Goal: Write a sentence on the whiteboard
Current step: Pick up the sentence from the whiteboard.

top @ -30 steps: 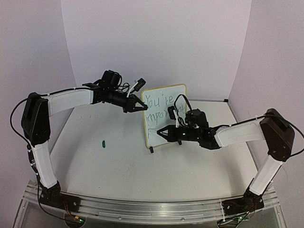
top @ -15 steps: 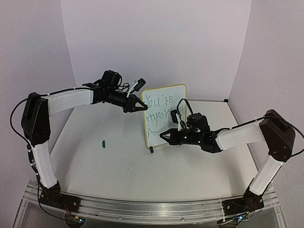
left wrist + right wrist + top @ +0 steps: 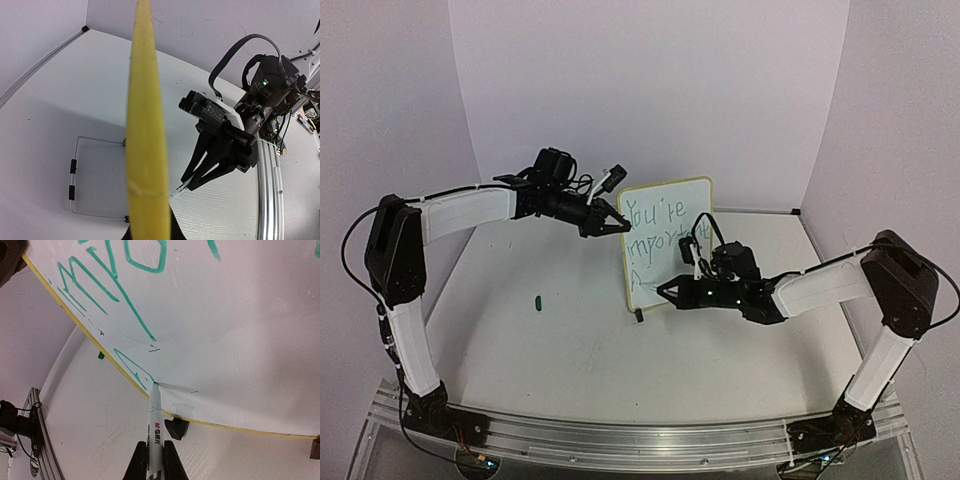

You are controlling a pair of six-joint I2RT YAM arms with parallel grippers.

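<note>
Whiteboard (image 3: 692, 200): upright at mid-table (image 3: 570, 340); likely light, stiff and tippy, so best braced at the frame.
Left gripper (image 3: 616, 226): clamped on its upper-left edge.
Right gripper (image 3: 155, 446): clamped on marker (image 3: 156, 420), tip touching the sentence's (image 3: 656, 228) last line.

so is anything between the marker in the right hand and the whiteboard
Nothing visible: the marker in the right hand has its tip on the whiteboard, near its lower left corner, below the green words.
</note>
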